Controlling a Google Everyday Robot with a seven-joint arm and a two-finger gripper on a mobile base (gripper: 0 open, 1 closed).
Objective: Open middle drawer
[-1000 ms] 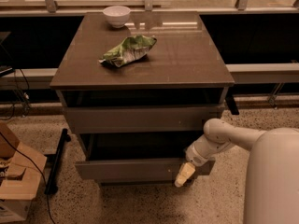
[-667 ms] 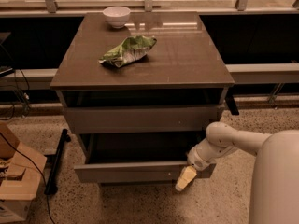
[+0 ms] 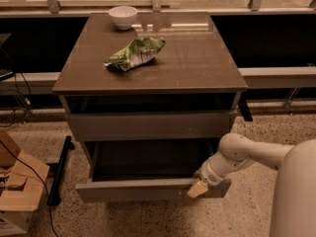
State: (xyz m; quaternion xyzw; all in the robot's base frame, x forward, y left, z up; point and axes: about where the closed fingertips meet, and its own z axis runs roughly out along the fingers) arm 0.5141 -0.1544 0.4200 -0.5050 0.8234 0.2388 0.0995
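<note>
Cabinet (image 3: pixel 197 63), centre frame: steady. Middle drawer (image 3: pixel 138 190), lower centre: front stands well out, dark box exposed; task judged nearly complete. Arm (image 3: pixel 242 154), lower right: reaches in sideways. Gripper (image 3: pixel 198 188): at the right end of the front's top edge; spread or closed cannot be told. Risks: the off-centre pull may rack the drawer or overdraw it. A jolt could shift 1 chip bag (image 3: pixel 136 53) and 1 bowl (image 3: pixel 123 17) on top.
</note>
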